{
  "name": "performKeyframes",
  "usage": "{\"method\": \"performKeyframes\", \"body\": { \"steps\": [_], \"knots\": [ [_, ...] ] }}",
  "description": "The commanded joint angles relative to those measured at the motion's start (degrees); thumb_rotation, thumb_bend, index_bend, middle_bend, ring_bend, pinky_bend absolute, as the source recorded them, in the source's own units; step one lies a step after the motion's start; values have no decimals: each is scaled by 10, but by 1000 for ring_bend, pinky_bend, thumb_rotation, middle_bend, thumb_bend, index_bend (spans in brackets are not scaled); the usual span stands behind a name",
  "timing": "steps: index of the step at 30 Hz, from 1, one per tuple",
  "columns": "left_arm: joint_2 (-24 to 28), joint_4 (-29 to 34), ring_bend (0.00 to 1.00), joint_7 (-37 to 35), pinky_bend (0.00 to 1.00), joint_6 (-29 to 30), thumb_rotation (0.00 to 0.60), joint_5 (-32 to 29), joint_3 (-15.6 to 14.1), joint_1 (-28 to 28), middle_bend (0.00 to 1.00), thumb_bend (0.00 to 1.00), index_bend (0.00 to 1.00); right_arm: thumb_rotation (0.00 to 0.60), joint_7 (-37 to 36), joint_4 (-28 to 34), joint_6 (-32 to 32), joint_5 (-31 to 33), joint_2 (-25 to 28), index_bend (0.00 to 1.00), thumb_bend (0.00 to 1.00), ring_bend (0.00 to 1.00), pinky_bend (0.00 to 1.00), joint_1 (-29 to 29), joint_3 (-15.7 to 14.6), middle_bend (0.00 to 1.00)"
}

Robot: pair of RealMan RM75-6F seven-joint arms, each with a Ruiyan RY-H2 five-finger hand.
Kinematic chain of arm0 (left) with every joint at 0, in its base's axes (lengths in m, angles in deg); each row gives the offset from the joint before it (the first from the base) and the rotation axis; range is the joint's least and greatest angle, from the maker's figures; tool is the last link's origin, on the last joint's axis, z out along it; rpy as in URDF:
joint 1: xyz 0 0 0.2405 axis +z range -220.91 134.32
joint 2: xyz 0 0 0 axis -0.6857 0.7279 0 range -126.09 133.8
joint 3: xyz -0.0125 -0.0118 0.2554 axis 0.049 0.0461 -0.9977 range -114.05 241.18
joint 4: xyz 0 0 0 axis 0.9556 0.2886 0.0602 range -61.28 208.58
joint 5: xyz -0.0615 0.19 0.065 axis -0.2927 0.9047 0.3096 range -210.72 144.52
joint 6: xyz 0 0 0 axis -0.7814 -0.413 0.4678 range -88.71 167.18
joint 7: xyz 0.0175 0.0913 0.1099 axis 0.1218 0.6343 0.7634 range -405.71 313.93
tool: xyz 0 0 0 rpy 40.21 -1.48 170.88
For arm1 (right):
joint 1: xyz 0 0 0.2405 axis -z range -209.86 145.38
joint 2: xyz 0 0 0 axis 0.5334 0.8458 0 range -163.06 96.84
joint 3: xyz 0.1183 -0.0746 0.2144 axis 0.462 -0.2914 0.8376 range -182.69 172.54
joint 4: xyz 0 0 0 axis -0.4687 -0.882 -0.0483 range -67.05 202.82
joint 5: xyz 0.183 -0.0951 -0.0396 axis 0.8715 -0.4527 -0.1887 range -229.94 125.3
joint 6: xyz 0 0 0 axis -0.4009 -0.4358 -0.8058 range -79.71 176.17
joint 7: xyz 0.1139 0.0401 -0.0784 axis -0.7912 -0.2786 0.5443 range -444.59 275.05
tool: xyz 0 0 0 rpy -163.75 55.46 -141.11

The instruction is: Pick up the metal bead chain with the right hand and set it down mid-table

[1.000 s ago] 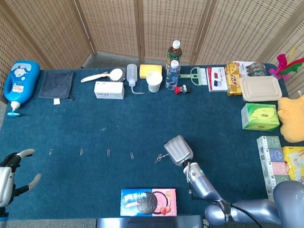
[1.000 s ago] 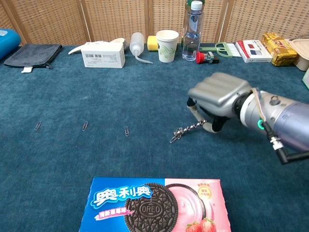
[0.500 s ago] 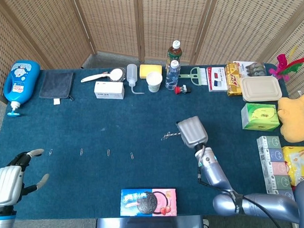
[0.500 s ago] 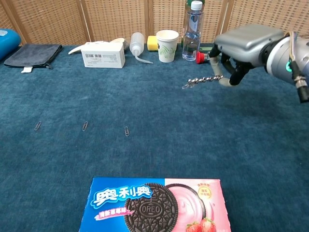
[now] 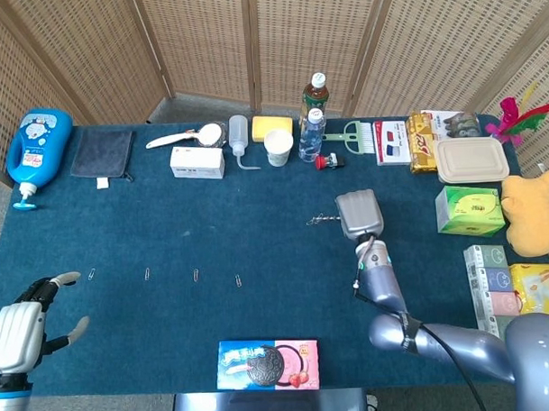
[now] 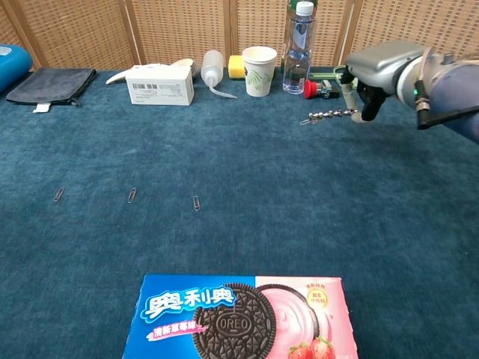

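My right hand point(image 5: 359, 213) point(image 6: 374, 69) hangs above the blue table, right of centre, and pinches one end of the metal bead chain point(image 5: 323, 219) point(image 6: 327, 115). The chain sticks out to the left of the fingers, clear of the cloth. My left hand point(image 5: 19, 324) hangs above the table at the near left edge in the head view, fingers spread and holding nothing; the chest view does not show it.
Several paper clips point(image 5: 194, 274) point(image 6: 196, 203) lie in a row left of centre. An Oreo box point(image 5: 267, 364) point(image 6: 238, 317) sits at the near edge. Bottles point(image 5: 313, 117), a paper cup point(image 5: 279, 147) and a white box point(image 5: 197, 161) line the far edge. Boxes and a plush toy point(image 5: 530, 213) fill the right side.
The right hand has lifted the chain off the table and carried it away from the near edge toward the far right, rising as it went. The left hand shifted only slightly.
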Motion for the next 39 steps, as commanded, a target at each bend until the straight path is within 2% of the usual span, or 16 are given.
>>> {"method": "performKeyframes", "body": {
  "steps": [1, 4, 6, 8, 11, 14, 16, 21, 24, 26, 30, 34, 39],
  "knots": [
    [1, -1, 251, -2, 389, 1, 600, -1, -1, 2, 328, 392, 250, 600, -3, -42, 22, 15, -26, 599, 513, 872, 708, -19, 4, 763],
    [0, -1, 251, -3, 389, -1, 600, -2, -3, 3, 328, 393, 250, 599, 3, -71, 33, 20, -37, 558, 513, 828, 700, -28, -3, 730],
    [0, -3, 251, -2, 389, 0, 600, -2, -3, 4, 328, 392, 250, 499, 6, -80, 39, 21, -38, 441, 500, 758, 687, -30, -7, 665],
    [1, -5, 251, -2, 389, -1, 600, -4, -4, 4, 328, 392, 250, 334, 1, -81, 44, 21, -35, 294, 470, 650, 669, -29, -9, 573],
    [2, -9, 251, -2, 389, -1, 600, -11, -3, 6, 328, 392, 250, 281, -5, -74, 48, 19, -22, 176, 447, 517, 652, -23, -16, 447],
    [1, -12, 251, -9, 389, 0, 600, -11, -1, 6, 328, 392, 250, 279, -8, -58, 41, 14, -5, 54, 442, 464, 642, -16, -22, 334],
    [1, -15, 251, -13, 389, 0, 600, -13, -1, 6, 328, 392, 250, 281, -19, -41, 30, 7, 8, 9, 442, 443, 624, -7, -22, 284],
    [1, -22, 251, -20, 389, -3, 600, -18, -2, 8, 328, 392, 250, 287, -121, 52, -14, -65, 70, 0, 442, 356, 498, 49, -23, 231],
    [4, -22, 254, -24, 389, -9, 600, -19, -6, 8, 328, 393, 251, 316, -190, 108, -51, -133, 109, 4, 443, 302, 426, 93, -37, 226],
    [9, -18, 268, -29, 389, -20, 600, -16, -11, 6, 328, 392, 265, 343, -219, 143, -89, -185, 135, 23, 442, 316, 423, 124, -56, 241],
    [15, -12, 290, -33, 389, -31, 600, -4, -22, 3, 328, 393, 290, 345, -255, 198, -157, -267, 172, 66, 442, 373, 429, 184, -100, 274],
    [12, -15, 292, -36, 389, -26, 600, 3, -30, 9, 331, 392, 299, 354, -285, 222, -214, -329, 186, 122, 442, 358, 426, 235, -133, 277],
    [7, -16, 300, -24, 389, -14, 600, 10, -37, 20, 339, 392, 322, 384, -291, 243, -258, -380, 205, 117, 442, 351, 380, 284, -172, 283]
  ]
}}
